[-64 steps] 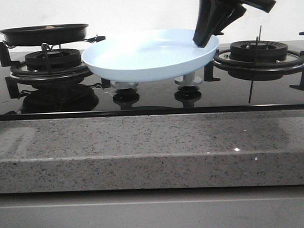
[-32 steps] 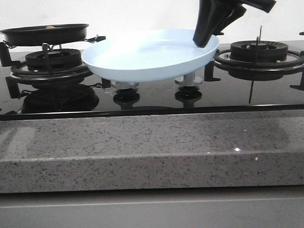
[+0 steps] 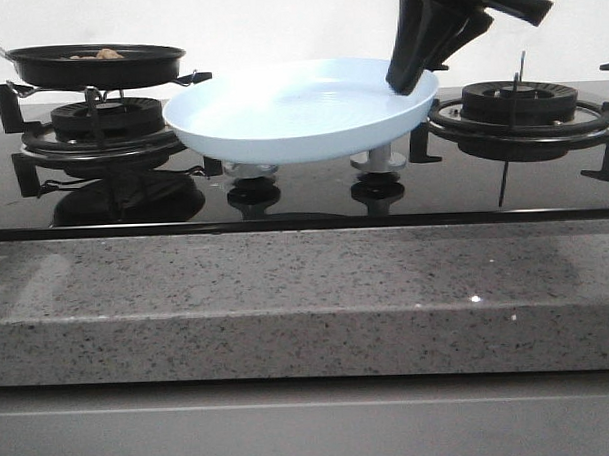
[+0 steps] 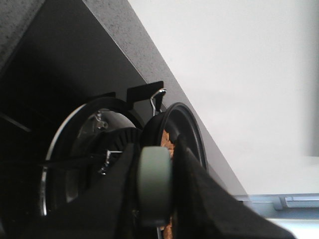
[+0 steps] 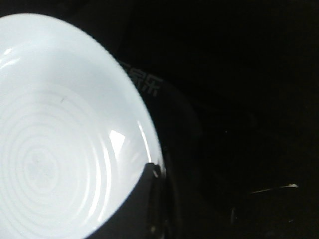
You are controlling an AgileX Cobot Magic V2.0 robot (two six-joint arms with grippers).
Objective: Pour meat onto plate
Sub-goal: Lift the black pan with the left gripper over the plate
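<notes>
The right pincer (image 3: 411,76) is gripping the rim of the plate (image 3: 291,113) at the plate's right edge, in the upper middle of the front view. It is holding the pale-blue dish raised above the black glass hob (image 3: 303,193), roughly level. I judge this is to keep it steady as a waiting target, lifted clear of the knobs (image 3: 253,180) beneath. In the right wrist view one dark finger (image 5: 144,199) is lying over the rim at the lower middle of the frame, and the plate's ringed inside is bare — no meat on it yet.

The left pincer (image 4: 155,194) is closed on the pale grey-green handle (image 4: 155,186) of the frying pan (image 3: 97,65), which is sitting at the upper left of the front view, above the left burner (image 3: 106,120). Whether the pan is resting on the supports or is just lifted off them, I cannot tell. Gripping by the handle looks meant to let the arm carry and tilt the pan.

The meat (image 3: 100,54) is showing as a few light-brown bits just above the pan's rim in the front view. In the left wrist view it is appearing as an orange-brown patch inside the pan, right beyond the fingers — so close to the left pincer, and well apart from the right pincer and the plate, which are lying to the right. Pouring has not begun.
</notes>
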